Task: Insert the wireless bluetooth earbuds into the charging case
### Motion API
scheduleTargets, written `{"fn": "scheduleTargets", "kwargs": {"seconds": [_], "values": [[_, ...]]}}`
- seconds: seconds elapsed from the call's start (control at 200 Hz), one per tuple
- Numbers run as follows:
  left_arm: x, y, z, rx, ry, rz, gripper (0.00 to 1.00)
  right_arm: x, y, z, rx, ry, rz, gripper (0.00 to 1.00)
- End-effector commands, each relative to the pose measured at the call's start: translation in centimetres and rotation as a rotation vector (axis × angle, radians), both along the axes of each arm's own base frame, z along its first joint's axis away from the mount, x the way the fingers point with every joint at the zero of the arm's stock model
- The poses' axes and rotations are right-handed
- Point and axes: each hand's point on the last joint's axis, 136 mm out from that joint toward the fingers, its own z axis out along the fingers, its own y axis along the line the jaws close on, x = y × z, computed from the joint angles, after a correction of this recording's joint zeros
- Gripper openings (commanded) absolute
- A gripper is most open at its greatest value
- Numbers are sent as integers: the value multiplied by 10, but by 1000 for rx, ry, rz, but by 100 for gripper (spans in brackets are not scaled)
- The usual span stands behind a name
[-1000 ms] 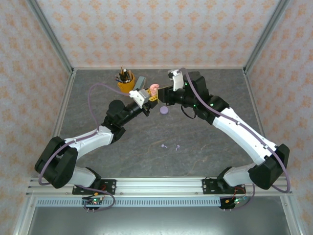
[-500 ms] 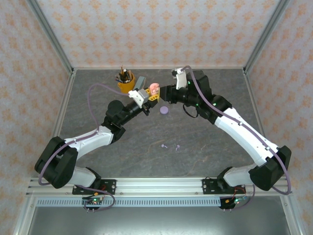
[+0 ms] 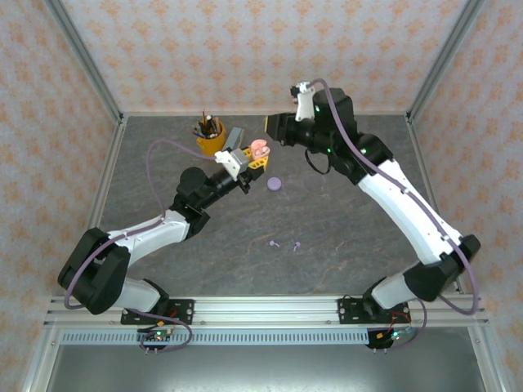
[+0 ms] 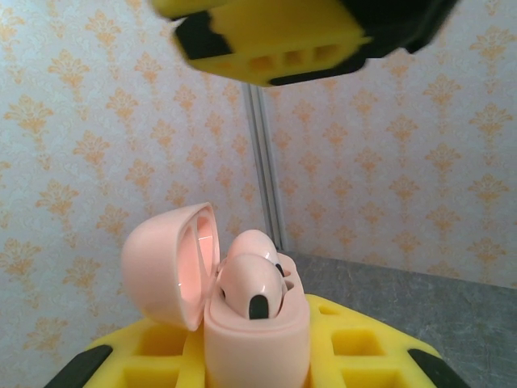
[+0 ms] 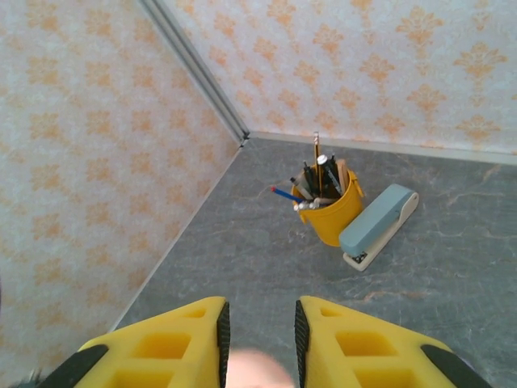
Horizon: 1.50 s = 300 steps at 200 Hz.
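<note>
Clamping the open pink charging case (image 3: 259,148), the left gripper (image 3: 254,157) sits just below-left of the raised right gripper (image 3: 275,129). Two lilac earbuds (image 3: 274,243) lie on the table (image 3: 351,237), well back toward the bases.

Left wrist: two pink earbuds (image 4: 250,284) sit in the case, its lid (image 4: 166,263) tipped left.

Right wrist: the fingers (image 5: 170,343) are parted, with a pen cup (image 5: 331,212) beyond them.

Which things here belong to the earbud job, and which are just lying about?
Job: pink case with pink earbuds inside, in the left gripper; lilac earbuds on the table; lilac case.
Lying about: pen cup; stapler.
</note>
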Motion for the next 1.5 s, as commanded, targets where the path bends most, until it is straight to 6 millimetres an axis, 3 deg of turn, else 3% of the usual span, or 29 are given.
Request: {"fn": "scheduleTargets", "kwargs": {"seconds": [0.0, 0.285, 0.515, 0.771, 0.961, 1.061, 1.161, 1.331, 1.496], "values": [[-8, -7, 14, -26, -43, -44, 0, 16, -5, -32, -108, 139, -67, 29], [-7, -11, 12, -28, -30, -63, 0, 29, 18, -62, -196, 308, -3, 27], [-3, -11, 9, -22, -19, -45, 0, -7, 14, -79, -271, 359, 60, 21], [4, -11, 7, -29, -7, -30, 0, -47, -19, -85, -270, 345, 11, 18], [12, -12, 2, -55, 56, -21, 0, -37, -64, -74, -210, 288, -210, 23], [26, -7, -9, -97, 151, 28, 0, -25, -91, -83, -169, 311, -333, 24], [48, 6, -46, -136, 338, 116, 0, -18, -102, -103, -141, 356, -381, 24], [81, 38, -122, -245, 691, 258, 0, -12, -96, -149, -168, 443, -382, 24], [92, 64, -188, -282, 950, 378, 0, -2, -89, -193, -211, 527, -392, 25]]}}
